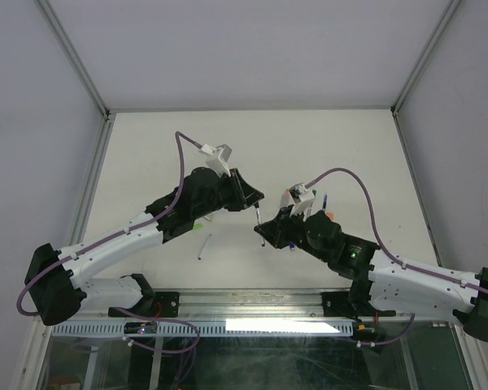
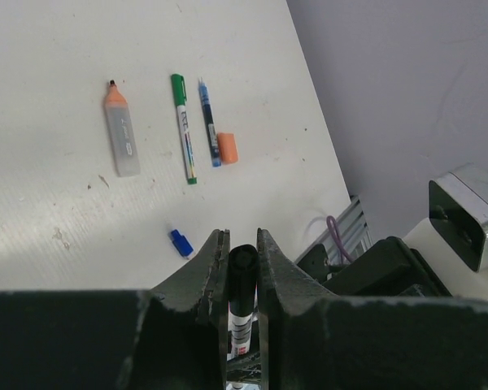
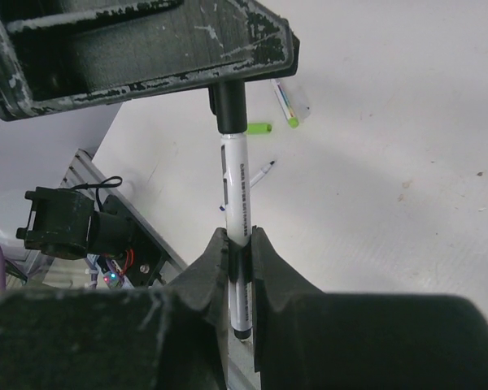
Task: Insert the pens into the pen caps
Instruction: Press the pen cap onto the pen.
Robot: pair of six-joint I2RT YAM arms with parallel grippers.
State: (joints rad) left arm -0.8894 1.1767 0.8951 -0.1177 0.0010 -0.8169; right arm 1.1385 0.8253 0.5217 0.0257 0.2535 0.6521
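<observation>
A white pen (image 3: pixel 234 191) is held at a slant in the air between the two arms, over the middle of the worktop (image 3: pixel 374 162). The right gripper (image 3: pixel 239 236) is pressed together on the lower part of the barrel and pinches it firmly. The left gripper (image 2: pixel 242 240) reaches in from the 12 o'clock side in the right wrist view. It pinches the black cap (image 3: pixel 230 110), which sits on the top end of this pen. The cap meets the white barrel, but I cannot tell from here whether it is pushed fully on.

Other things lie flat on the worktop. In the left wrist view, an orange-tipped marker (image 2: pixel 120 138) lies at 11 o'clock from the left gripper. A green-capped pen (image 2: pixel 184 130) and a blue pen (image 2: pixel 207 122) lie side by side at about 12 o'clock. An orange cap (image 2: pixel 226 148) lies just beside the lower end of the blue pen and seems to touch it. A small blue cap (image 2: pixel 180 242) lies alone near the left finger, at 9 o'clock.

In the right wrist view, a green cap (image 3: pixel 259 128) lies at 1 o'clock from the right gripper, just beside the held barrel. A green-tipped pen (image 3: pixel 285 99) lies a little further out, and a thin uncapped pen (image 3: pixel 262 173) lies below the green cap.
</observation>
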